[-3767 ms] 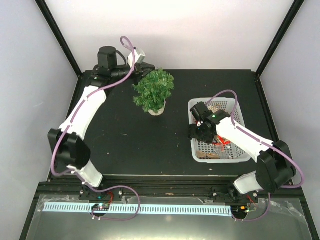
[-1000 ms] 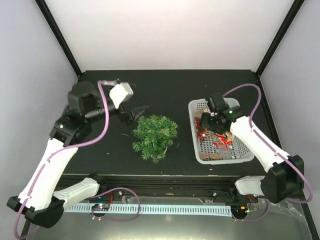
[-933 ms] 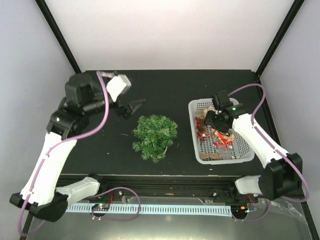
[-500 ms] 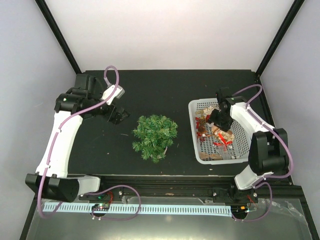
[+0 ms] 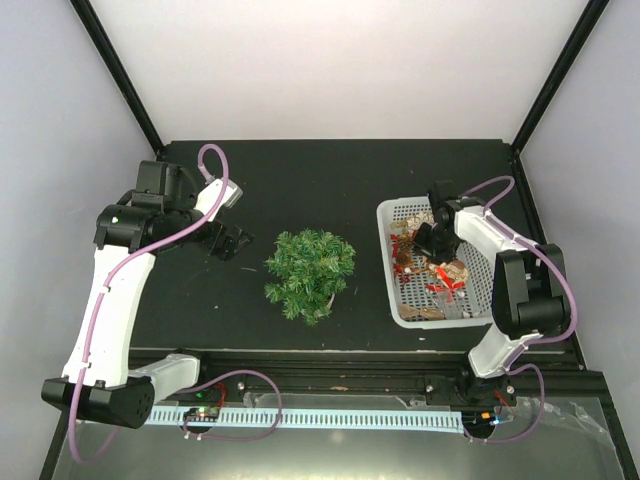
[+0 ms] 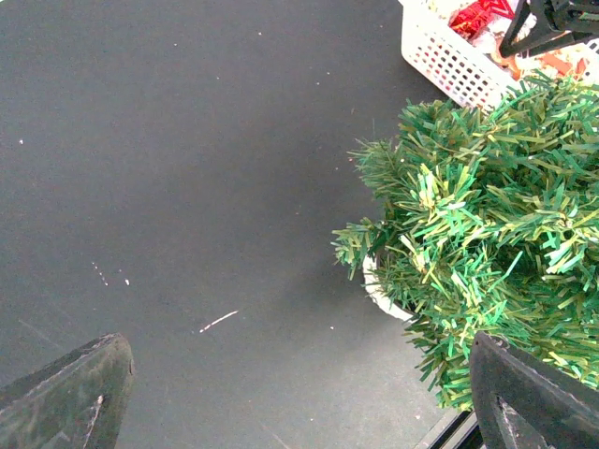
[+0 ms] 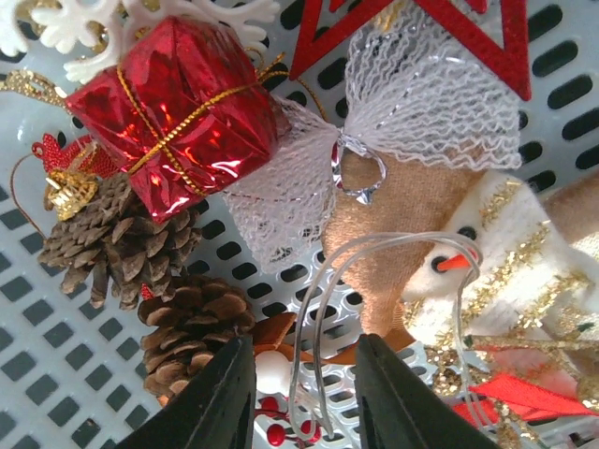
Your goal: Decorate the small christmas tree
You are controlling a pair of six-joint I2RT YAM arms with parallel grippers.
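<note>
The small christmas tree, bushy dark green in a cream pot, stands at the table's front centre. My left gripper hovers to its left, open and empty. In the left wrist view the tree fills the right side, and the gripper is over bare table. My right gripper reaches down into the white mesh basket. In the right wrist view its jaws stand narrowly apart around a clear hanging loop, not touching it.
The basket floor holds a red foil gift box, two pine cones, a white mesh bow, a snowman ornament, a red star and red berries. Black frame posts stand at the table's back corners.
The left arm has pulled back to the left, away from the tree. The right gripper has sunk lower into the basket and its jaws have narrowed around the clear loop.
</note>
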